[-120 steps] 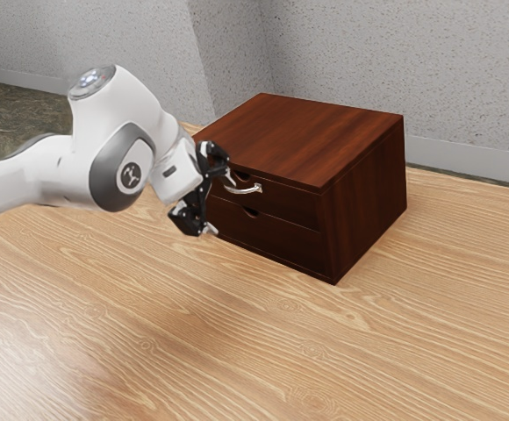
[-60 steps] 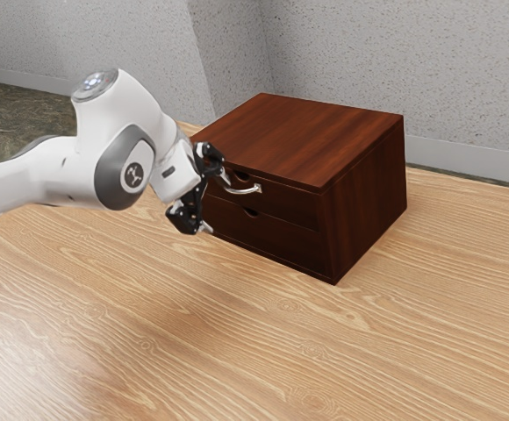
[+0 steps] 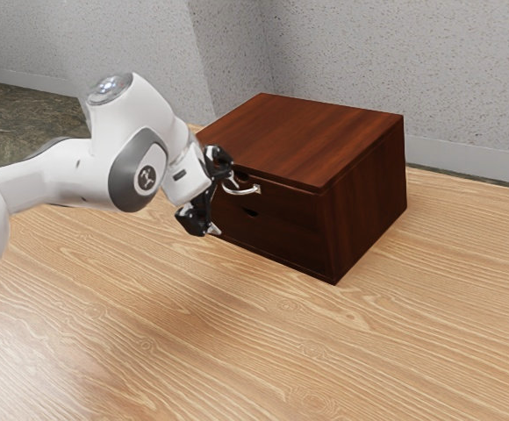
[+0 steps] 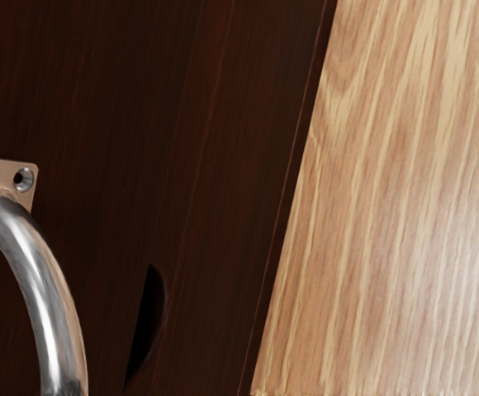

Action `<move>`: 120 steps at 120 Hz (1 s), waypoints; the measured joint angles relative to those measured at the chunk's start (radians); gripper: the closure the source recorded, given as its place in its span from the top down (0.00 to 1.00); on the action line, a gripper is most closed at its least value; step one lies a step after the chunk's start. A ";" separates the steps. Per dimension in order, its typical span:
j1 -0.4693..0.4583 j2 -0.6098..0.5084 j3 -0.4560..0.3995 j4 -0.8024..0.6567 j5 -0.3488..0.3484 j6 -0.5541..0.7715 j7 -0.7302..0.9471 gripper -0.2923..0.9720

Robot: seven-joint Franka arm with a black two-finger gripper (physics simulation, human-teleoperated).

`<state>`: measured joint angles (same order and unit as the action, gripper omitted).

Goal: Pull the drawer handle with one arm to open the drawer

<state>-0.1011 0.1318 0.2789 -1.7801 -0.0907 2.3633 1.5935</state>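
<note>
We see our arm (image 3: 105,167) coming in from the exterior view's left and reaching toward a dark reddish wooden cabinet (image 3: 307,140), which stands on a light wood-grain surface (image 3: 263,351) in front of a grey speckled wall (image 3: 395,53). The cabinet has two drawers on its front face. The top drawer (image 3: 285,200) carries a curved silver handle (image 3: 244,187), and the lower drawer (image 3: 276,235) has a small dark notch (image 3: 250,211) cut at its upper edge. The top drawer's front lies about level with the lower drawer's front, so the drawer looks shut. Our black hand (image 3: 218,196) is right at the drawer front, at the end of the handle nearer the exterior view's left. Its fingers are spread wide, one above the handle and one well below it, down in front of the lower drawer. The hand is open, with the handle's end between the fingers rather than clamped by them. From the wrist view we look closely at the dark drawer front. The polished metal bow of the handle rises from a small square mounting plate (image 4: 12,177) fixed with two screws, the notch sits just beside the bow, and the pale surface lies beyond the cabinet's edge.
</note>
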 joint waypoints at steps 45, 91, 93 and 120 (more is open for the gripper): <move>0.001 -0.017 0.000 -0.008 -0.006 0.002 0.001 0.52; -0.002 -0.082 0.001 -0.075 -0.006 0.002 0.000 0.38; -0.002 -0.085 0.001 -0.078 -0.006 0.002 0.000 0.37; 0.000 -0.129 0.002 -0.123 -0.003 0.003 -0.001 0.34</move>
<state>-0.1012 0.0031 0.2806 -1.9033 -0.0940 2.3662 1.5927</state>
